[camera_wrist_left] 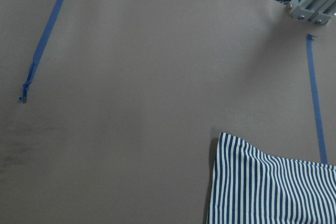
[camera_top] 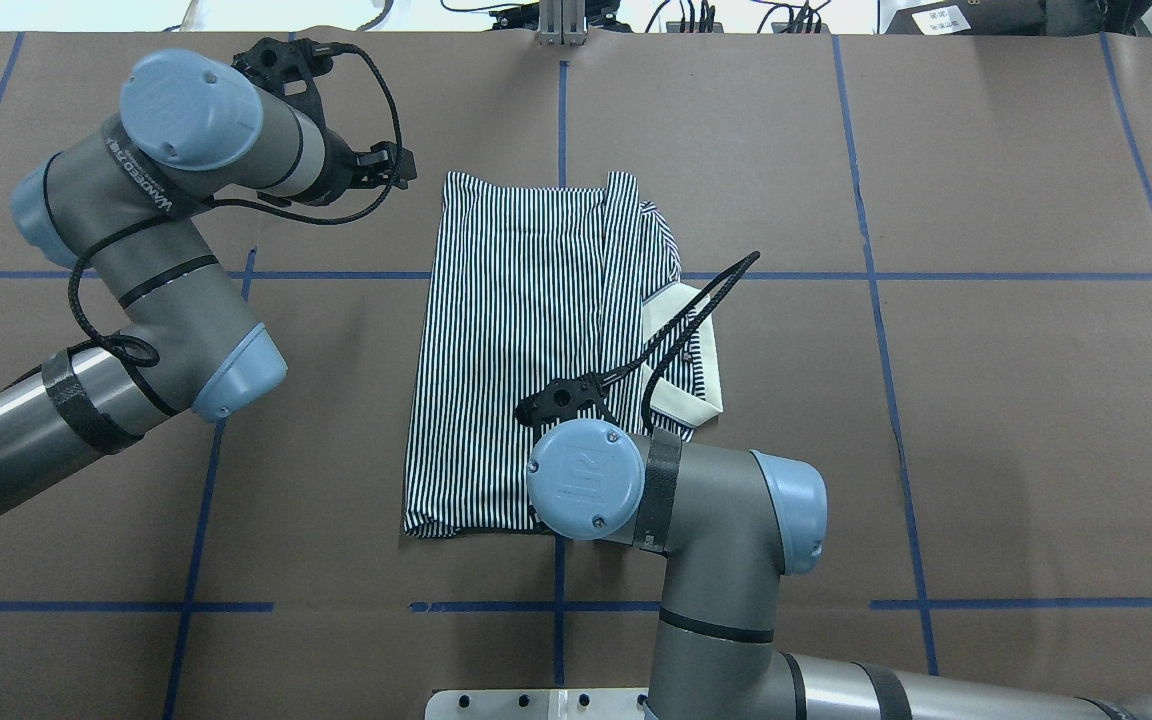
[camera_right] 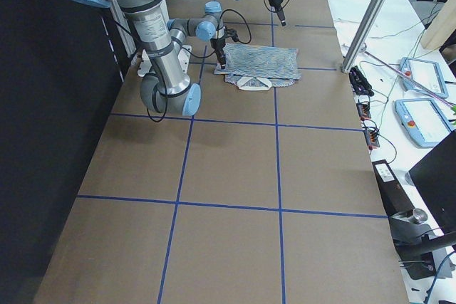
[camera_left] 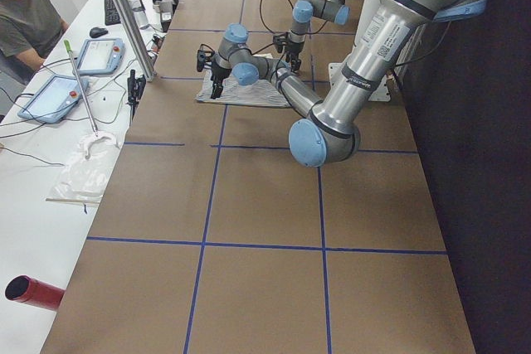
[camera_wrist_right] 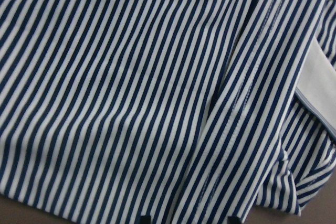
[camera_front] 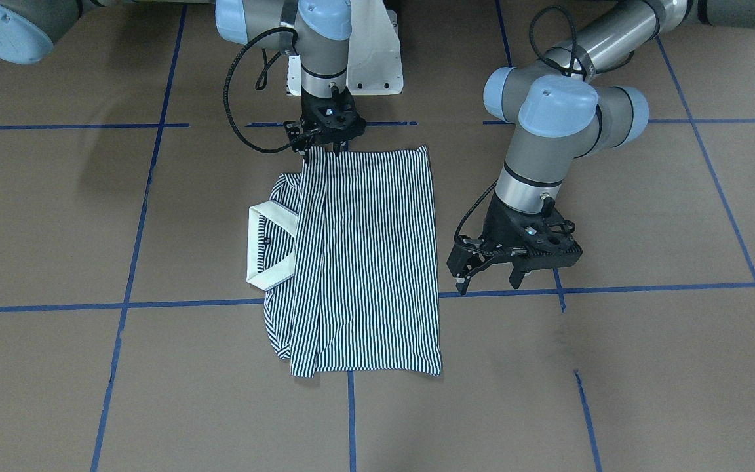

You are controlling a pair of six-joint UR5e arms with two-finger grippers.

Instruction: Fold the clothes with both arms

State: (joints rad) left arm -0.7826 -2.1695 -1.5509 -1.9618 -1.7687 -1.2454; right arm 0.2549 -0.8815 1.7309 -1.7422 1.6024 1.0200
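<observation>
You see the striped shirt (camera_front: 364, 262) folded flat on the table (camera_front: 613, 393), cream collar (camera_front: 254, 246) poking out, left gripper (camera_front: 489, 283) wide open and empty beside it, right gripper (camera_front: 323, 147) over its edge, tips half hidden, apart, gripping nothing.

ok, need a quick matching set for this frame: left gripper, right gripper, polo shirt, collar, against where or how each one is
Things:
1. left gripper
2. right gripper
3. polo shirt
4. collar

States:
A. cream, poking out from under the folded striped panel on the robot's right side
B. jaws open, over bare table beside the shirt, not touching it
C. folded into a rectangle, lying flat
D. at the shirt's edge nearest the robot base

Pairs: 1-B, 2-D, 3-C, 4-A
</observation>
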